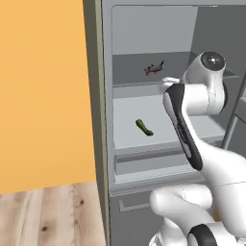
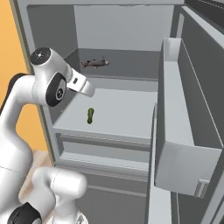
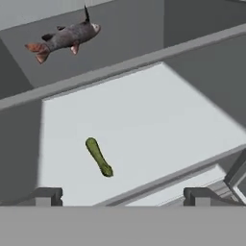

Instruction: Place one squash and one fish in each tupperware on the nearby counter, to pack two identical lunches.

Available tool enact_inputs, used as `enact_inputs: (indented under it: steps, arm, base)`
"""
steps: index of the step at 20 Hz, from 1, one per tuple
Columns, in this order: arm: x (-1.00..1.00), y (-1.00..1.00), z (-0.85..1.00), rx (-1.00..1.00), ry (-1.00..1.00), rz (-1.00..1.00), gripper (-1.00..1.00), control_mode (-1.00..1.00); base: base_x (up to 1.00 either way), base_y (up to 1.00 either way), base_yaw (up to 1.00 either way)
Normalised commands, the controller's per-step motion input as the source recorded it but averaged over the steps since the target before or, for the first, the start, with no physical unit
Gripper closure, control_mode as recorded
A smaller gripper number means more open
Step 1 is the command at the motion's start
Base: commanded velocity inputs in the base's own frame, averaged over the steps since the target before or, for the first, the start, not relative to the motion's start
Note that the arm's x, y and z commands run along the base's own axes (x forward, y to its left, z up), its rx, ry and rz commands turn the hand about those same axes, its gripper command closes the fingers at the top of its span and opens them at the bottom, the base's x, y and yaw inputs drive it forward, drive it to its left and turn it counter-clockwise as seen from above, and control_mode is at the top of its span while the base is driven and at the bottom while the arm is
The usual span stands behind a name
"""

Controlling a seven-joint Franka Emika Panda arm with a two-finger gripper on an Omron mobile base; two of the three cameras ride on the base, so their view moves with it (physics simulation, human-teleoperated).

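**Hand spread wide and empty before the open fridge**

The hand (image 3: 122, 196) is fully released: in the hand view its two dark fingertips (image 3: 47, 196) stand far apart at the bottom edge, with nothing between them and nothing touching them. It hangs in front of the fridge (image 2: 127, 26), looking in and down over the shelves, well short of the food.

The green squash (image 3: 99, 157) lies flat on the pale middle shelf (image 3: 158, 120), towards its left front part, slim and slightly bent, alone on that surface. The grey fish (image 3: 65, 38) sits on the darker shelf above, near the back wall, with reddish tail and fins. From the left base view the squash (image 1: 144, 128) and fish (image 1: 153, 68) are both small but plain to see; the arm (image 1: 182, 125) crosses in front of the right half of the shelves and hides what lies there. From the right base view the squash (image 2: 90, 115) and fish (image 2: 95, 63) sit left of the open door (image 2: 183, 131), whose bin blocks the fridge's right side. The hand itself is hard to make out in the left base view, where the arm's wrist partly covers it.
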Motion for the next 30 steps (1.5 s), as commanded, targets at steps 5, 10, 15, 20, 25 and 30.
enact_inputs:
  steps: [5, 10, 15, 20, 25, 30]
  arm:
    - [0.22, -0.03, 0.42, 0.14, 0.00, -0.09, -1.00, -1.00]
    - [0.38, 0.00, 0.04, 0.08, 0.00, -0.09, -1.00, -1.00]
    - [0.44, 0.00, 0.00, 0.01, 0.00, -0.08, -1.00, -1.00]
    - [0.60, 0.00, 0.00, 0.06, 0.00, -0.06, -1.00, -1.00]
    - [0.63, 0.00, 0.00, 0.09, 0.00, 0.00, -1.00, -1.00]
    - [0.65, 0.00, 0.00, 0.06, 0.00, 0.00, -1.00, -1.00]
  base:
    - [0.00, 0.00, 0.00]
    - [0.00, 0.00, 0.00]
    - [0.00, 0.00, 0.00]
    - [0.00, 0.00, 0.00]
    - [0.00, 0.00, 0.00]
    - [0.00, 0.00, 0.00]
